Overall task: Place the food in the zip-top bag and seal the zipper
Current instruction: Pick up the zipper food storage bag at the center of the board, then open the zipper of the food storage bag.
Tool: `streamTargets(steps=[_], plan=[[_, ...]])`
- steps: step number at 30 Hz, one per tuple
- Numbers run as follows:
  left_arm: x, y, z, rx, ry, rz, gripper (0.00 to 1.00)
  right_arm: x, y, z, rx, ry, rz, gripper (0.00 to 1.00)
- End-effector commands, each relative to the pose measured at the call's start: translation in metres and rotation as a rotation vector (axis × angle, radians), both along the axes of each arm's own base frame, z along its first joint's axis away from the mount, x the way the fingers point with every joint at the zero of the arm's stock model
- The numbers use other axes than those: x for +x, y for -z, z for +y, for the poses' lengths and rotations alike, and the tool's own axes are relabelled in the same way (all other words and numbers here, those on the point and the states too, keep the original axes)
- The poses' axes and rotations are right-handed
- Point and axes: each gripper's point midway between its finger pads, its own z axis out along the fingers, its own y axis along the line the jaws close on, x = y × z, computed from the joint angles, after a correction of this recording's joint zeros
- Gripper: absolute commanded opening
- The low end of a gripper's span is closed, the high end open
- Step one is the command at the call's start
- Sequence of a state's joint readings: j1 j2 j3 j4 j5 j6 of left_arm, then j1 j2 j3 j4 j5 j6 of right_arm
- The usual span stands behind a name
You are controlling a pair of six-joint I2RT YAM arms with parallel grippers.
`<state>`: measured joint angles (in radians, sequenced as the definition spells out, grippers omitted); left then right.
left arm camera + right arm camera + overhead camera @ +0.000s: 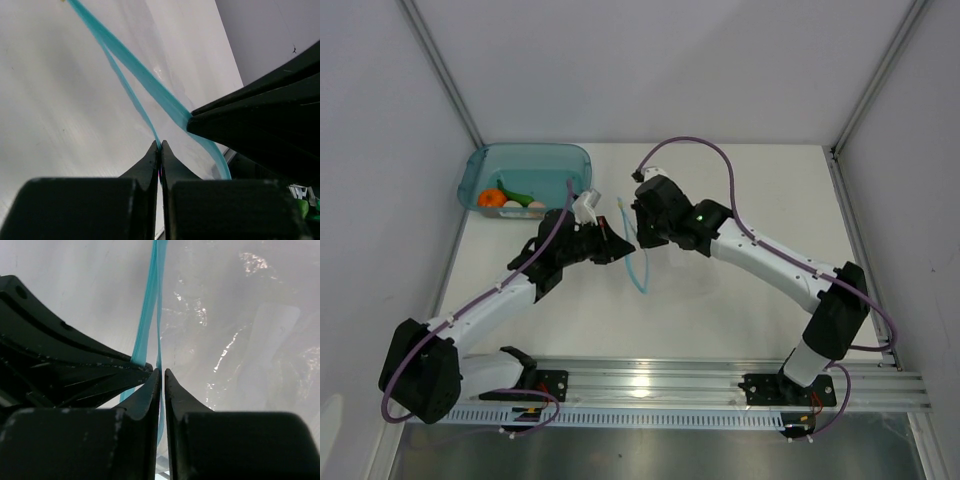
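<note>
The zip-top bag (665,262) lies clear and floppy on the table's middle, its light-blue zipper (636,270) curving down from both grippers. My left gripper (626,245) is shut on one lip of the zipper (135,67). My right gripper (640,238) is shut on the other lip (150,295), tip to tip with the left, so the mouth is spread a little. In the left wrist view my gripper (160,145) pinches the thin strip. In the right wrist view my gripper (161,371) does the same. The orange fruit (490,198), green vegetable (517,195) and cream egg (535,206) lie in the tub.
A teal translucent tub (535,160) stands at the back left, against the left wall. A metal rail (720,385) runs along the near edge. Grey walls close the sides and back.
</note>
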<state>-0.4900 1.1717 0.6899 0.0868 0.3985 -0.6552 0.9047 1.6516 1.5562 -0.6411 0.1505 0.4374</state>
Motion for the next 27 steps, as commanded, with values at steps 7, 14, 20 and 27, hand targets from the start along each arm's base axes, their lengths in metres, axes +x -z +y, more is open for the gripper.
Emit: streamTargets(steps=[7,14,20,27], plan=[[-0.002,-0.04,-0.009,-0.05,0.025,-0.084,0.01,0.001,0.007,0.003,-0.116,0.06,-0.001,0.41],[-0.003,-0.041,-0.008,-0.047,0.021,-0.089,0.01,0.0,0.017,-0.003,-0.169,0.08,0.003,0.24],[-0.004,-0.031,-0.003,-0.025,0.003,-0.084,0.01,0.01,0.011,-0.027,-0.239,0.166,-0.059,0.0],[-0.003,-0.016,0.01,0.046,-0.032,-0.085,0.01,0.018,-0.013,-0.065,-0.32,0.262,-0.159,0.0]])
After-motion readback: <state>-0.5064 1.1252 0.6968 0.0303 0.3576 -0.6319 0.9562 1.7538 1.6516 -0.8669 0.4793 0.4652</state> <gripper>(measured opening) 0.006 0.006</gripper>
